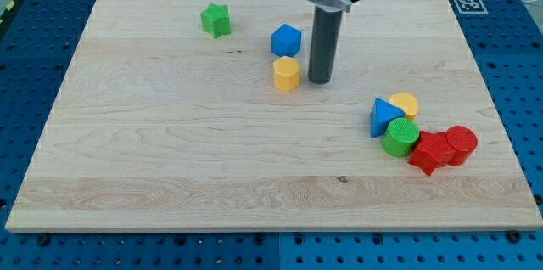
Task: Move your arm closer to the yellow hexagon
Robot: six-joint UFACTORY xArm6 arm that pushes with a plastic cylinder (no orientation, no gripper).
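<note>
Nearest view's bottom: red block point(430, 152), shape unclear, possibly star, touching red cylinder point(461, 143). Green cylinder point(400, 137), blue triangle point(384, 116), yellow block point(405, 104) clustered beside them on tabletop point(170, 168). Yellow hexagon point(288, 74) mid-board; my tip point(320, 81) just right of it, apart. Blue hexagon point(286, 40) behind. Green star point(216, 19) far left. No claw fitted; state not applicable.

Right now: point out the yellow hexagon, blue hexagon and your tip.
yellow hexagon point(288, 73), camera view, top face.
blue hexagon point(286, 40), camera view, top face.
my tip point(320, 81), camera view, rod's lower end, right of the yellow hexagon.
</note>
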